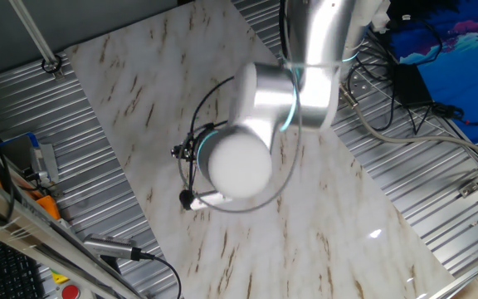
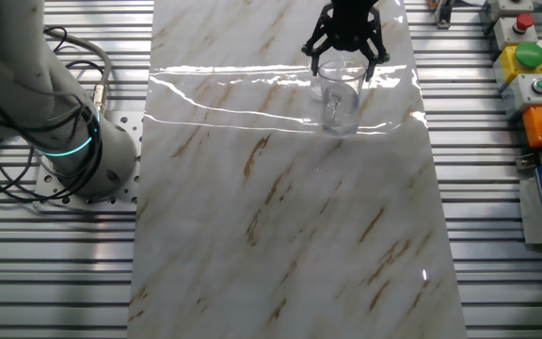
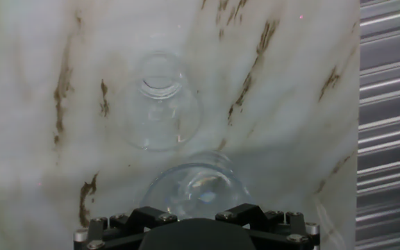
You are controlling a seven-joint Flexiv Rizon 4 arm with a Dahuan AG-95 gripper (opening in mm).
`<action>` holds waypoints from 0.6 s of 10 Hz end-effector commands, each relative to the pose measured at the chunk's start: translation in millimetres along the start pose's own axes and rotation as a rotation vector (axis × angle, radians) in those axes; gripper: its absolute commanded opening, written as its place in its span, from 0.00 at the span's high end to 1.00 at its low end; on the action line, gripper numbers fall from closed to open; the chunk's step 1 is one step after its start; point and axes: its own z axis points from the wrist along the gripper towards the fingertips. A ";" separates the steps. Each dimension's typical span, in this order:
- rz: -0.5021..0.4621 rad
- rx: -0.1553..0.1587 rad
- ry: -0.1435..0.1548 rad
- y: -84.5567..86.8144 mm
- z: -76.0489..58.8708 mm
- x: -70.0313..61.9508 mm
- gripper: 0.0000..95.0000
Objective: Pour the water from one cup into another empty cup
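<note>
In the other fixed view, my black gripper (image 2: pixel 346 58) hangs at the far end of the marble table (image 2: pixel 280 217). Its fingers are spread to either side of the rim of the larger clear tumbler (image 2: pixel 339 80), without closing on it. The smaller clear cup (image 2: pixel 342 113) stands right beside the tumbler, on the far side. In the hand view the tumbler (image 3: pixel 196 184) is just in front of the hand's black body (image 3: pixel 196 232), and the smaller cup (image 3: pixel 160 104) stands beyond it. I cannot make out the water. In one fixed view the arm (image 1: pixel 264 124) hides both cups and the gripper.
Control boxes with red and green buttons (image 2: pixel 527 56) sit on the ribbed metal bench to the right of the table. The arm's base (image 2: pixel 73 141) and its cables are to the left. The table's right edge (image 3: pixel 358 125) is close to the cups.
</note>
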 end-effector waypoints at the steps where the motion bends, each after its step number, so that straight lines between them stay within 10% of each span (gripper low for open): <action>1: -0.004 0.009 0.030 0.6 0.1 0.9 1.00; 6: 0.009 0.029 0.149 0.0 0.2 -0.6 1.00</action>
